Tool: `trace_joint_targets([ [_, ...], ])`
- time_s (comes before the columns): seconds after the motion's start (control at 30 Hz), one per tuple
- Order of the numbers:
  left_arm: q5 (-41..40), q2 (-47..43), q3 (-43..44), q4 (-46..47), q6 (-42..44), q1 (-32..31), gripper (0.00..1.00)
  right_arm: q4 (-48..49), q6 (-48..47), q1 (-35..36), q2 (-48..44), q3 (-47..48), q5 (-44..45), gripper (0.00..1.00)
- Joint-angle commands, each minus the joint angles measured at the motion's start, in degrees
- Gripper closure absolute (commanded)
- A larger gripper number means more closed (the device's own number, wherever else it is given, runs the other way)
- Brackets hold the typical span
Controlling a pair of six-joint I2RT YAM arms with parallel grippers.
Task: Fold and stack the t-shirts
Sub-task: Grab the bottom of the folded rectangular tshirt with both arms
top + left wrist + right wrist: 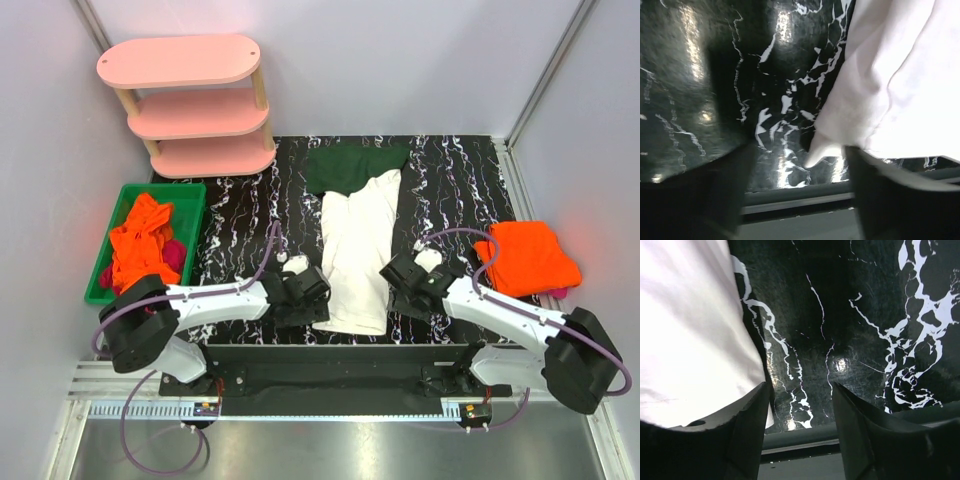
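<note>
A white t-shirt [357,250] with dark green sleeves [350,168] lies on the black marble table [240,215], folded into a long narrow strip. My left gripper [305,295] sits at the strip's near left corner and is open. In the left wrist view the white cloth [900,75] fills the right side, with one loose corner [822,150] between the spread fingers [890,195], not pinched. My right gripper [405,275] stands open beside the strip's near right edge. The right wrist view shows the white shirt [690,330] next to the left finger [740,435], with bare table between the jaws.
A folded orange t-shirt [527,257] lies at the right with magenta cloth [556,293] peeking out beneath it. At the left, a green bin [190,200] holds crumpled orange and magenta shirts [145,245]. A pink three-tier shelf [190,100] stands at the back left. The table's front edge [805,437] is close below both grippers.
</note>
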Motion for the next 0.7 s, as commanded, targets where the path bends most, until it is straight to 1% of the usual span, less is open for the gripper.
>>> trace_joint_targets([
  [0.0,-3.8,-1.6,0.6,-5.0,2.9,0.1,0.07,1.4,-2.9,-0.2,-2.6,2.2,1.8,0.38],
  [0.1,-4.7,-1.3,1.5,-4.8,3.5,0.1,0.05,4.2,-4.7,-0.2,-1.4,1.1,-1.9,0.4],
  [0.2,-4.4,0.6,2.3,-4.1,3.7,0.1,0.09,8.3,-5.3,0.0,-1.7,-1.3,-6.2,0.44],
  [0.3,-3.6,0.6,2.2,-3.1,3.5,0.0,0.1,11.2,-5.3,0.1,-2.7,-2.9,-7.5,0.47],
  [0.5,-4.0,-4.5,0.9,-2.1,4.0,-0.1,0.11,13.7,-6.1,0.1,-0.9,-3.7,-9.7,0.49],
  [0.67,-4.0,-9.4,0.9,-3.6,4.2,-0.1,0.12,14.5,-6.1,0.8,-0.6,-4.5,-10.9,0.5],
])
